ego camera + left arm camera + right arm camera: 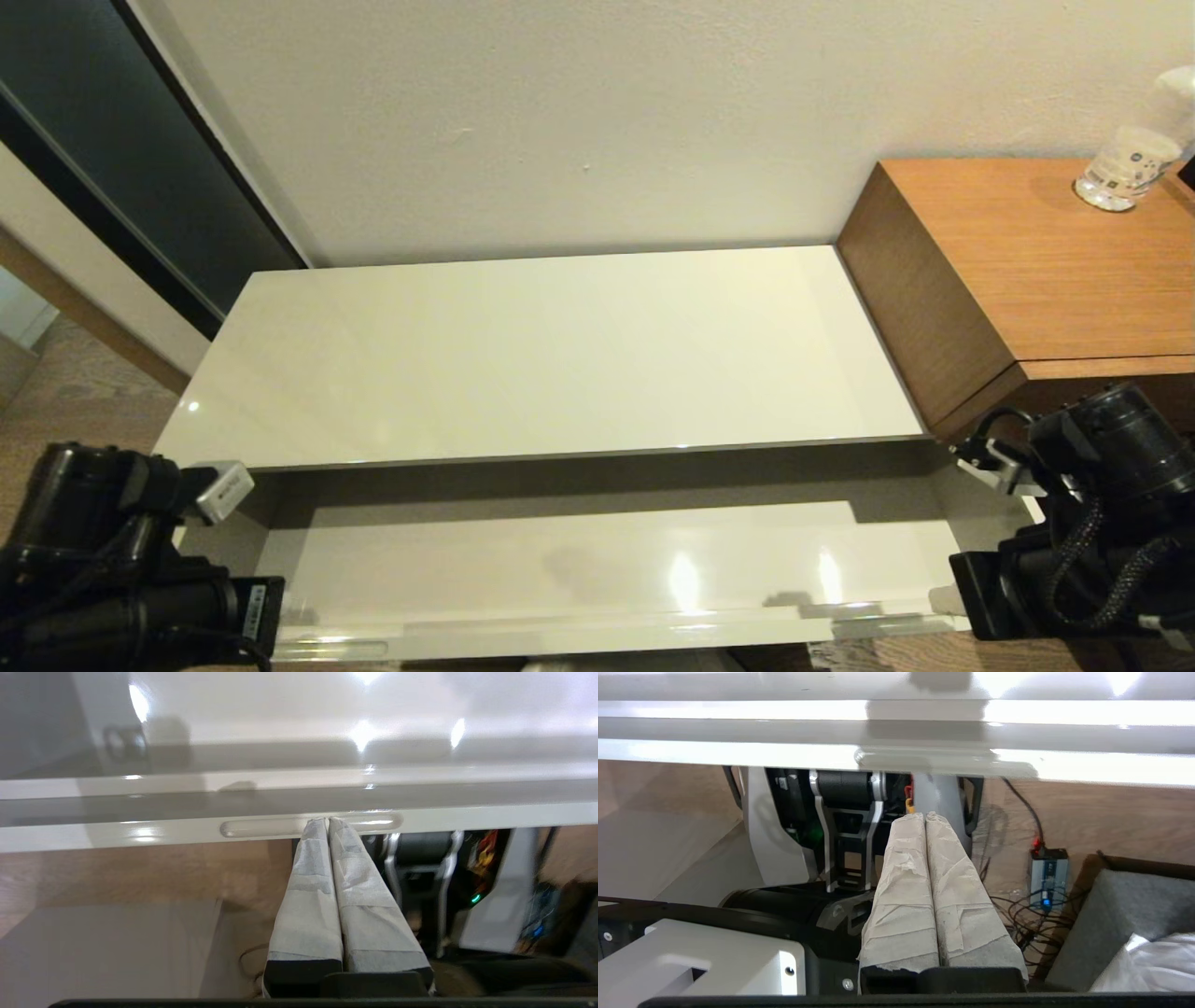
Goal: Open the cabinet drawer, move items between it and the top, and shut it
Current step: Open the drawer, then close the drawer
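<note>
The cabinet's glossy cream top (541, 355) lies bare. Below it the wide drawer (579, 560) stands pulled out, its floor holding nothing. My left gripper (327, 821) is shut, and its taped fingertips rest at an oblong cut-out (261, 828) in the drawer's front rail. My right gripper (925, 815) is shut too, hanging a short way in front of the other cut-out (943, 758) without touching it. In the head view the left arm (103, 569) sits at the drawer's left front corner and the right arm (1074, 523) at its right front corner.
A taller brown wood-grain desk (1055, 271) adjoins the cabinet on the right, with a clear bottle (1125, 159) on it. A dark panel (140, 140) leans at the far left. Cables and a small box (1048, 877) lie on the floor under the right gripper.
</note>
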### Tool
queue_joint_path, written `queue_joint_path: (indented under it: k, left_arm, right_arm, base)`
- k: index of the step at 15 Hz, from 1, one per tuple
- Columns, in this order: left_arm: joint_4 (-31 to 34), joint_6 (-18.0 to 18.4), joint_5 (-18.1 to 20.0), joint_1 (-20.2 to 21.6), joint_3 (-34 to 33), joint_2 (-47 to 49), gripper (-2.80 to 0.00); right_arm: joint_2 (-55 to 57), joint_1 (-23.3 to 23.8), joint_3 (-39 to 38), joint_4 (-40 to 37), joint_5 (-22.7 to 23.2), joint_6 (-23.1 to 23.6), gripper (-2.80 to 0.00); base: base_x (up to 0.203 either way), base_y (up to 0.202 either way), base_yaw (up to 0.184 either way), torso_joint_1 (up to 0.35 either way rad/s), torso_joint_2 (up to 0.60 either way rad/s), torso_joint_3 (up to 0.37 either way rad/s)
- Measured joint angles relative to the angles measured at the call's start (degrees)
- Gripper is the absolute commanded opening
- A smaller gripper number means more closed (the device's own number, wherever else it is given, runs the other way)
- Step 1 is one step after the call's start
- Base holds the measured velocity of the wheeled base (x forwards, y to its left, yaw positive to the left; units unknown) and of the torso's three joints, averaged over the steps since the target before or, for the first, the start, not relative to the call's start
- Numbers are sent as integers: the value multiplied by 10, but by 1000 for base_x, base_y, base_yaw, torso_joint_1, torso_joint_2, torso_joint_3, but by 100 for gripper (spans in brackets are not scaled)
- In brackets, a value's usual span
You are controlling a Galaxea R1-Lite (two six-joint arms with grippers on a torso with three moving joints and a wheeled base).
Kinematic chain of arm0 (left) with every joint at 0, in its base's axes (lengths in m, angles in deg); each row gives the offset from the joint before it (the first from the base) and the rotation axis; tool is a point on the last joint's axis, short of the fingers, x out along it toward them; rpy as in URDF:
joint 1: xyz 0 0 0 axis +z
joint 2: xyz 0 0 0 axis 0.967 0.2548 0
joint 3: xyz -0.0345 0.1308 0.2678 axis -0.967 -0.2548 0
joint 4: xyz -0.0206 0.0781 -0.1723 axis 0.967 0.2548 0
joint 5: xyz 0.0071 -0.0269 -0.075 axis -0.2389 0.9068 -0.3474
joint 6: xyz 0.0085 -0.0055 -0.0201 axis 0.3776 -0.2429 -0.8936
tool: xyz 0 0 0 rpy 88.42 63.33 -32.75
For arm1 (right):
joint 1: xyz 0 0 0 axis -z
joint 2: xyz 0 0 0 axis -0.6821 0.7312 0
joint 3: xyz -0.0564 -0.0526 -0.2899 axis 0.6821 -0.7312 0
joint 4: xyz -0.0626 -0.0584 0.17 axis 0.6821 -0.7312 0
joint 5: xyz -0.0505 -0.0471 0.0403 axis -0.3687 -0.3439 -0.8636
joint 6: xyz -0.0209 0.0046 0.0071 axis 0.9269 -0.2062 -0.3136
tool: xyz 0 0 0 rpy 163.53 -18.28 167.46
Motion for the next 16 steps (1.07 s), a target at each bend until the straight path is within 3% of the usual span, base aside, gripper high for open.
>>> queue_joint_path:
  k: [5,9,13,16]
  left_arm:
    - [102,-9,-2,2,52,-100,-280]
    - [231,-17,-4,23,107,-208,-280]
    - [395,-19,-8,43,156,-361,-280]
    - [550,-19,-9,47,198,-477,-280]
  right_arm:
    - [-78,0,36,-71,-25,-22,-280]
    - [-175,0,100,-188,-114,-54,-280]
    - [-304,19,158,-336,-208,-67,-280]
    - [-415,68,182,-448,-219,-53,-280]
  base:
    - [0,0,0,0,0,0]
    - [0,0,0,0,0,0]
    - [0,0,0,0,0,0]
    - [0,0,0,0,0,0]
